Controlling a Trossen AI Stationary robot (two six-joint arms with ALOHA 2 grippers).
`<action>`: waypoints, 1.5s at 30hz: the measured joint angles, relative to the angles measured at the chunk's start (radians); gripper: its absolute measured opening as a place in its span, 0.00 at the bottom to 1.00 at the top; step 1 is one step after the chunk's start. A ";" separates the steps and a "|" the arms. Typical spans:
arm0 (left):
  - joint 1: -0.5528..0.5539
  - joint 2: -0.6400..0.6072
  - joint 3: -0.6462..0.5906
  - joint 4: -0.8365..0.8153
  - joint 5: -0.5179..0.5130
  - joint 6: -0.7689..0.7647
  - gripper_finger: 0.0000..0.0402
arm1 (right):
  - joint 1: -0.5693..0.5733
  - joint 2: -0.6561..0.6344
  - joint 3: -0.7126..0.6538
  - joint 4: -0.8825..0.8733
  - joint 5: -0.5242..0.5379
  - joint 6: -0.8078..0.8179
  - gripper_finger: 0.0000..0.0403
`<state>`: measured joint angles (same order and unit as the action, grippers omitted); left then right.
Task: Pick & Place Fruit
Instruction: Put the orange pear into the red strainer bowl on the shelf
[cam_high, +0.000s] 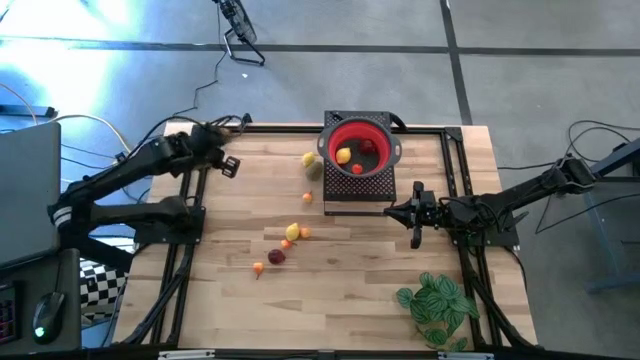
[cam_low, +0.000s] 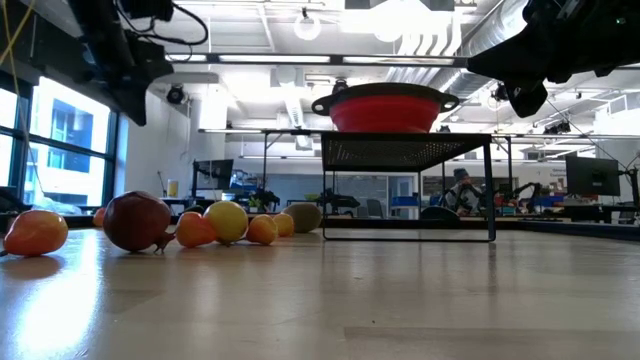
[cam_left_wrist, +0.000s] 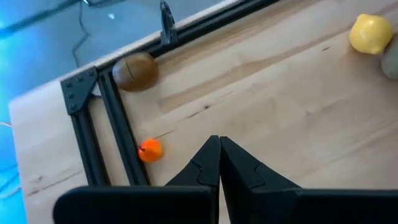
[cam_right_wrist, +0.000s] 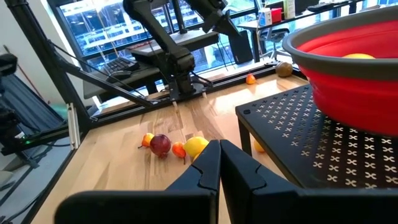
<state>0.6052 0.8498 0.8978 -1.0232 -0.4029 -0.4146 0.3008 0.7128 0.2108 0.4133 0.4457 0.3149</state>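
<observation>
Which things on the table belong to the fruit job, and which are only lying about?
Belonging to the job:
- loose fruit on the wood
- fruit in the red bowl
- red bowl
- black mesh stand under the bowl

Only lying about:
- green leafy plant near the right arm
- cables on the floor

Red bowl (cam_high: 361, 147) on black perforated stand (cam_high: 358, 188), green leafy plant (cam_high: 437, 303), wooden table (cam_high: 330, 290)
</observation>
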 joint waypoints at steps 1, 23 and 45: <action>0.029 0.005 0.000 0.005 0.025 0.018 0.00 | 0.000 0.000 0.000 0.000 -0.001 0.000 0.00; 0.357 0.229 0.000 -0.055 0.202 0.070 0.00 | 0.000 0.000 0.000 0.000 0.000 0.005 0.00; 0.321 0.236 0.000 -0.032 0.097 0.058 0.00 | 0.000 0.000 0.000 -0.015 0.000 0.003 0.00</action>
<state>0.9258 1.0855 0.8976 -1.0553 -0.3054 -0.3566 0.3008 0.7128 0.2108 0.3981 0.4461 0.3176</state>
